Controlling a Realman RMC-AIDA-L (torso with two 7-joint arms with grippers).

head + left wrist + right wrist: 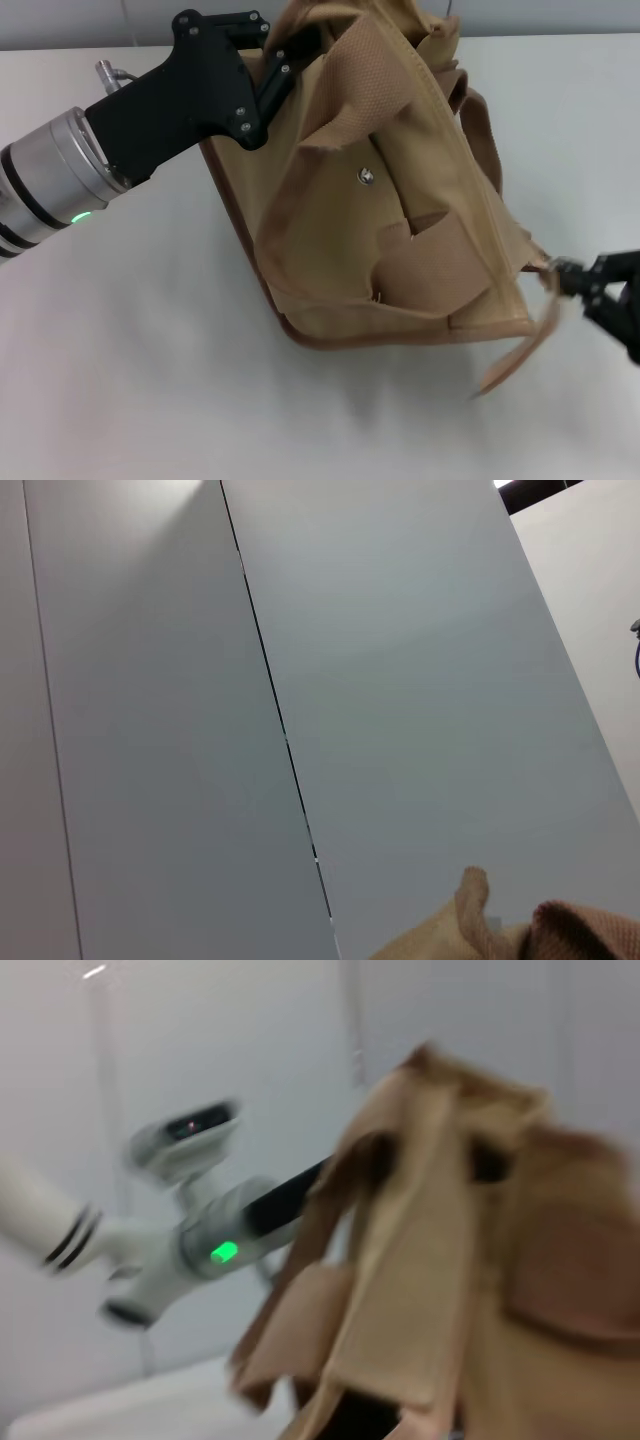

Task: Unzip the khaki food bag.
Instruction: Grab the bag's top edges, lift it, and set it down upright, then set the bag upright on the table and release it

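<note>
The khaki food bag (400, 230) is held tilted over the white table (150, 380), its front pocket with a metal snap (366, 176) facing up. Its top zipper (470, 150) runs along the right side. My left gripper (285, 62) is shut on the bag's far top corner. My right gripper (572, 278) is at the bag's near right corner, pinched on the zipper pull (553, 267). The bag also shows in the right wrist view (450, 1260), and a corner of it in the left wrist view (500, 935).
A loose webbing strap (525, 350) hangs off the bag's near right corner onto the table. One wide handle (440, 265) lies folded across the front. The left arm with its green light (222, 1252) shows in the right wrist view.
</note>
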